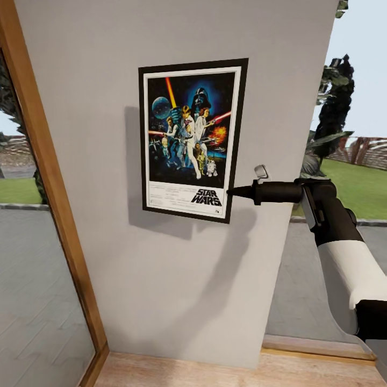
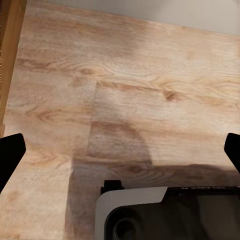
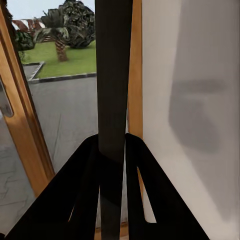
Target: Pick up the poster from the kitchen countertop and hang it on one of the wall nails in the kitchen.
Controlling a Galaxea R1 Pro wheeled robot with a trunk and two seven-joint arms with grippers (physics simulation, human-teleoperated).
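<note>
Reaching in from the near right, the right gripper [image 1: 232, 192] is pinching the poster [image 1: 191, 138] by its lower right edge, holding it a little off the grey wall [image 1: 97, 161], slightly tilted. Judging by this, pickup and carrying are done; seating it on a nail and releasing are remaining, and a nail is showing just right of the poster. Up close, the right wrist view is showing the fingers [image 3: 137, 170] clamped on the dark frame edge [image 3: 113, 100]. Over wooden floor [image 2: 125, 90], the left gripper [image 2: 120, 150] is hanging wide and empty.
</note>
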